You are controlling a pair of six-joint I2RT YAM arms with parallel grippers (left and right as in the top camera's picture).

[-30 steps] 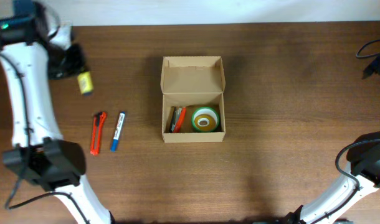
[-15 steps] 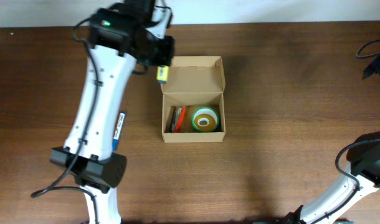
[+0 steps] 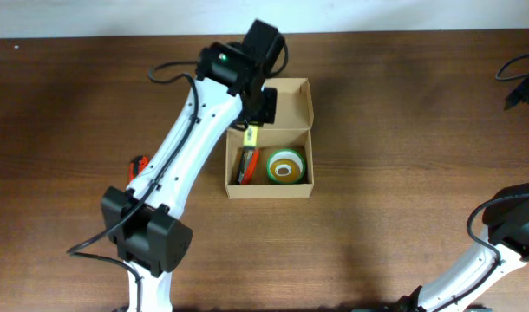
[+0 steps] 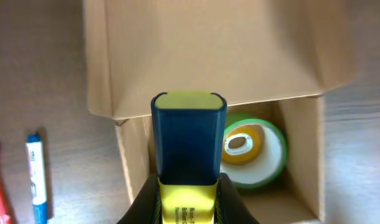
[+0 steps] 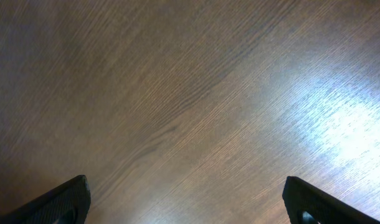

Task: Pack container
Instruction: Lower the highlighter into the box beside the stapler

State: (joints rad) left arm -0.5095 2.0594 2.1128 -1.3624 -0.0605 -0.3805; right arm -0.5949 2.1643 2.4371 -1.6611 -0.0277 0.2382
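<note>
My left fingers (image 4: 142, 206) are pinched narrow on the yellow body of a highlighter (image 4: 189, 140), one dark finger on each side. Its dark blue cap points toward the wrist camera. From overhead, the highlighter (image 3: 251, 134) hangs at the back left corner of the container's open compartment, right by the fold where the flap lid meets the box. I cannot tell whether it touches the cardboard.

The container (image 3: 269, 191) sits near the middle of the desk (image 3: 403, 130), its lid (image 3: 267, 104) thrown back toward the far edge. Inside, a tape roll (image 3: 286, 166) with a green rim and a yellow core lies in the right half. A few slim orange and red things (image 3: 247, 165) lie along the left wall, too small for me to name.

On the desk left of the container, the left wrist view shows a blue pen (image 4: 35, 180) lying lengthwise. A red cutter (image 3: 139, 163) peeks out from behind my left arm (image 3: 186, 165), which slants up from the near edge.

My right fingers (image 5: 65, 199) stand spread wide with nothing between them, over bare wood grain. That arm (image 3: 507, 230) is at the near right corner, well apart from the container.
</note>
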